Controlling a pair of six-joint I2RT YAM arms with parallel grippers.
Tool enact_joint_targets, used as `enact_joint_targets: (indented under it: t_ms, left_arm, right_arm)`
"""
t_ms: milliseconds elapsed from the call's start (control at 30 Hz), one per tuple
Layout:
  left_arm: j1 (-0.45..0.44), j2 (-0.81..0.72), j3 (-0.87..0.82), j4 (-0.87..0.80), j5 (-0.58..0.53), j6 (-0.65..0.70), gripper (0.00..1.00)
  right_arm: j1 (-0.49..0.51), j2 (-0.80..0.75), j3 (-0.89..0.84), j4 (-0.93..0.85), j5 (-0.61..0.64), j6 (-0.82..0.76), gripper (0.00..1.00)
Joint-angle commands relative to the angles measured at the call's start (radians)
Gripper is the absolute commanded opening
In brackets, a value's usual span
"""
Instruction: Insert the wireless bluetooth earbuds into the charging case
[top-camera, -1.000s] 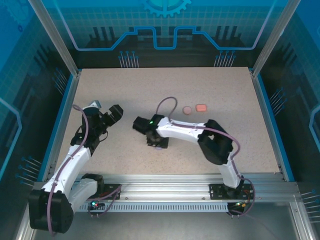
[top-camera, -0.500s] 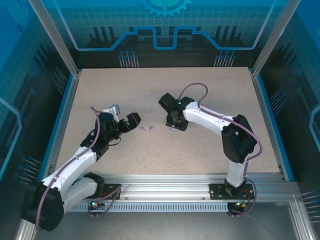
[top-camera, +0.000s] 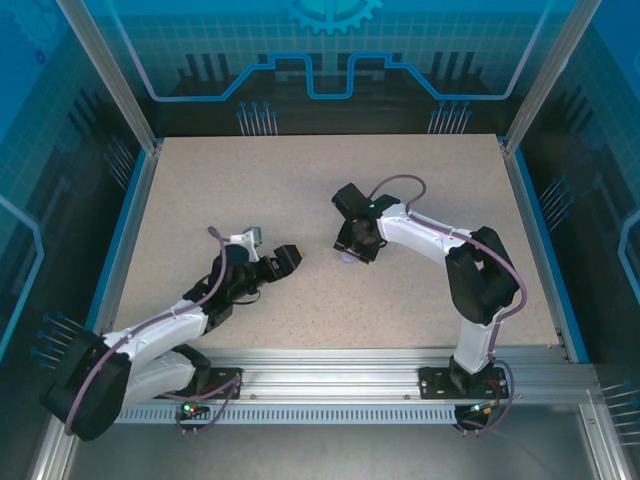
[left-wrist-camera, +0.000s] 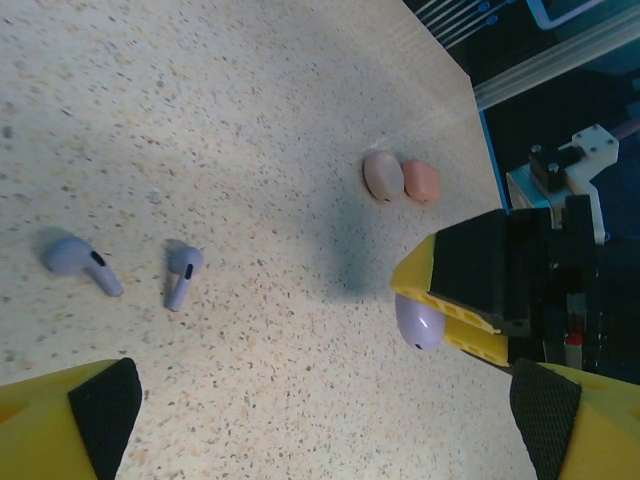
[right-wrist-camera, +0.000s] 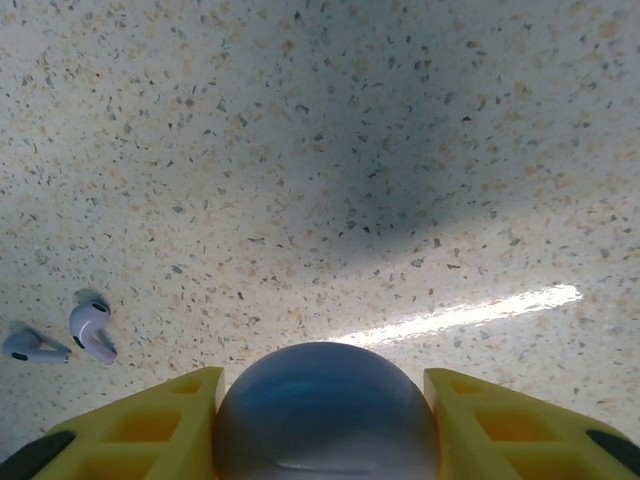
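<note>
My right gripper (top-camera: 352, 250) is shut on a lavender, pebble-like charging case (right-wrist-camera: 325, 410), which sits between its yellow fingers just above the table. The same case (left-wrist-camera: 418, 320) appears at the right of the left wrist view. Two purple wireless earbuds (left-wrist-camera: 75, 260) (left-wrist-camera: 182, 275) lie side by side on the speckled table, to the left of the case. They show again at the lower left of the right wrist view (right-wrist-camera: 92, 330) (right-wrist-camera: 25, 345). My left gripper (top-camera: 285, 258) hovers over them, open wide with nothing between its fingers (left-wrist-camera: 100, 410).
A pale pink case (left-wrist-camera: 382, 175) and a coral-orange case (left-wrist-camera: 422, 181) lie close together on the table beyond the right gripper. The blue table rim (top-camera: 530, 220) bounds the right side.
My left gripper has swung right toward the table's middle, over the two purple earbuds. My right gripper has moved right and away from the arm bases, carrying the lavender case.
</note>
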Motion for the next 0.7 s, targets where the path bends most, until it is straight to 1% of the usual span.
enact_joint_targets:
  t_ms: [0,200,333,533,667]
  left_arm:
    - [-0.040,0.076,0.020,0.142,-0.046,-0.017,0.99]
    - [-0.092,0.213,0.020,0.356,-0.089,-0.021,0.99]
    - [-0.126,0.261,0.014,0.465,-0.141,-0.013,0.99]
    - [-0.133,0.306,0.009,0.556,-0.142,-0.020,0.99]
    - [-0.133,0.373,0.026,0.607,-0.106,-0.038,0.99]
  right_arm:
    - [-0.033,-0.035,-0.017,0.057,-0.078,0.051,0.46]
    - [-0.046,-0.057,-0.014,0.066,-0.084,0.092,0.46]
    - [-0.045,-0.080,-0.026,0.074,-0.078,0.154,0.46]
    - [-0.041,-0.096,-0.032,0.078,-0.073,0.233,0.46]
    - [-0.037,-0.110,-0.039,0.094,-0.070,0.275,0.46]
